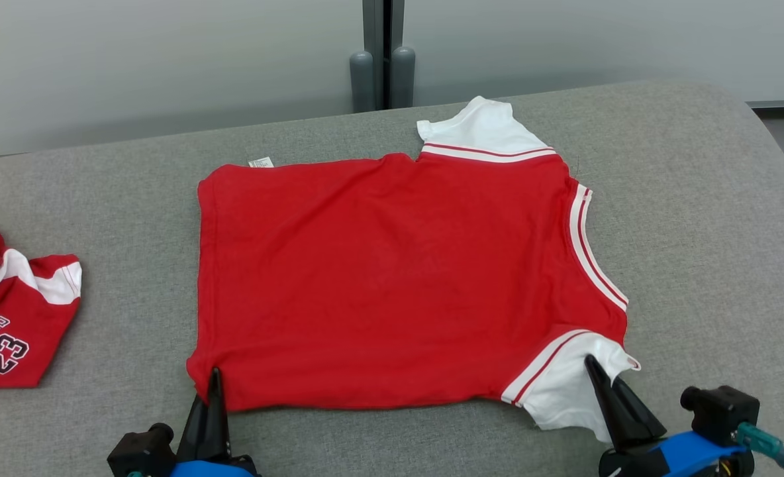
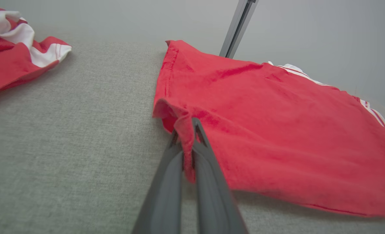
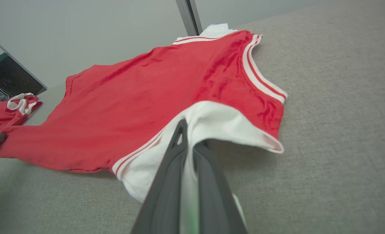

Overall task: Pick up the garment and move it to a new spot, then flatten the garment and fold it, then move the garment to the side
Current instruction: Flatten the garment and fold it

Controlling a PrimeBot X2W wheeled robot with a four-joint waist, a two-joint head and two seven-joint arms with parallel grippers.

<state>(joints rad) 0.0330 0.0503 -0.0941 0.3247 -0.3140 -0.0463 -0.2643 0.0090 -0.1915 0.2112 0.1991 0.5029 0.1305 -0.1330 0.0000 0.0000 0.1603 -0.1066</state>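
The garment (image 1: pixel 392 278), a red jersey with white sleeves, lies spread and mostly flat in the middle of the head view on a grey padded table (image 1: pixel 696 232). Its long axis runs left to right across the frame, hem at the left and collar band at the right. Its near long edge sits along the bottom of the frame, right at both fingertips, and the rest of the cloth stretches away toward the top.

The left gripper (image 1: pixel 214 384) is clamped on the lower-left hem corner. The right gripper (image 1: pixel 592 364) is clamped on the near white sleeve (image 1: pixel 564 391) at lower right. Each arm holds its own end of the same edge, so neither is the nearer one. I judge that the next move depends on this: with both ends held, the near edge could be carried up the frame over the body for a fold, or drawn taut first to flatten it.

The left wrist view shows what the head view cannot: the hem corner bunched into a ridge and squeezed between the two fingers, raised well off the table. The right wrist view shows the sleeve cloth nipped between its fingers, with the sleeve opening gaping to the right (a loose flap that may crease).

A second jersey (image 1: pixel 14 318) lies crumpled at the left edge of the head view, well apart.
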